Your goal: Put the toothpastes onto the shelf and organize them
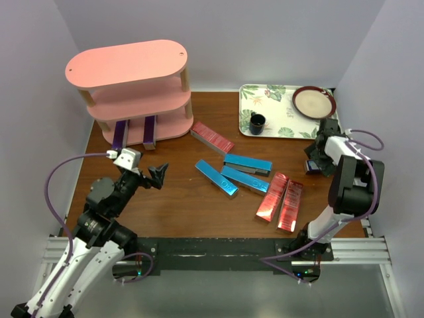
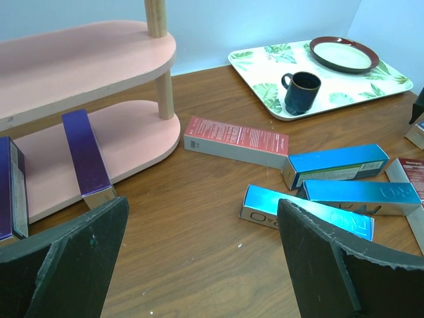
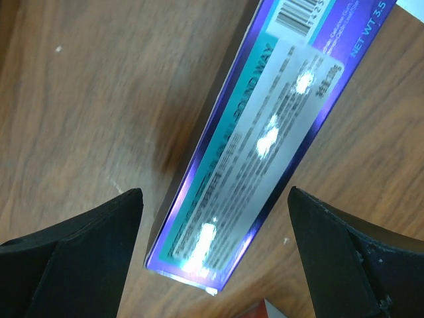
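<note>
Right fingers: spread, empty, straddling the purple toothpaste carton.
Carton: flat on the worktop just below them, long axis skewed diagonally across the gap.
Nearer arm: right; left fingers parted, empty, by the shelf.

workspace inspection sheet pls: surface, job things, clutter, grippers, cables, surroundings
surface: brown wooden table, a few pale specks.
job's things: pink shelf; two purple cartons on its bottom tier; three blue cartons and three red cartons loose on the table; third purple carton lying on the table.
clutter: floral tray holding a dark cup and a plate.
grippers: left gripper open, empty; right gripper open, straddling the third purple carton.
cables: purple cables, one looping off each arm.
surroundings: plain pale walls.
</note>
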Available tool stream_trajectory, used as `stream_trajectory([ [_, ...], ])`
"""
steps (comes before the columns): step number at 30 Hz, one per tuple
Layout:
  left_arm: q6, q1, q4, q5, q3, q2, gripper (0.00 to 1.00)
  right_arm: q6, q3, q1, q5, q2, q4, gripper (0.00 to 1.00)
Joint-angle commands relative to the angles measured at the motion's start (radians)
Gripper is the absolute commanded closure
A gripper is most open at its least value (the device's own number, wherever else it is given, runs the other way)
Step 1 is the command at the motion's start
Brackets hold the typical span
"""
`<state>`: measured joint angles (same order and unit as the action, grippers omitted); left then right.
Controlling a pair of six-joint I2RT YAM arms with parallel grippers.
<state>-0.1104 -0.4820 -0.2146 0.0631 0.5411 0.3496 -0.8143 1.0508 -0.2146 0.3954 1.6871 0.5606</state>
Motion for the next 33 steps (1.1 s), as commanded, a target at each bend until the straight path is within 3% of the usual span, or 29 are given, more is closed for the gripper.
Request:
stream_trajectory([
  [1, 0.023, -0.013, 0.015, 0.015, -0.004, -0.006, 0.00, -0.052, 0.026, -0.026, -0.024, 0.006, -0.057, 0.06],
  [7, 0.025, -0.020, 0.018, 0.014, -0.004, -0.006, 0.00, -0.074, 0.043, -0.052, -0.033, 0.071, -0.054, 0.11],
  [15, 0.025, -0.020, 0.017, 0.006, -0.006, 0.002, 0.00, -0.083, -0.003, -0.055, -0.049, 0.063, -0.094, 0.35],
  [24, 0.028, -0.020, 0.024, -0.009, -0.006, 0.022, 0.00, -0.027, -0.116, -0.057, -0.150, -0.131, -0.203, 0.62],
  [33, 0.022, -0.018, 0.080, -0.175, -0.004, 0.089, 0.00, -0.005, -0.337, -0.025, -0.403, -0.436, -0.448, 0.63],
])
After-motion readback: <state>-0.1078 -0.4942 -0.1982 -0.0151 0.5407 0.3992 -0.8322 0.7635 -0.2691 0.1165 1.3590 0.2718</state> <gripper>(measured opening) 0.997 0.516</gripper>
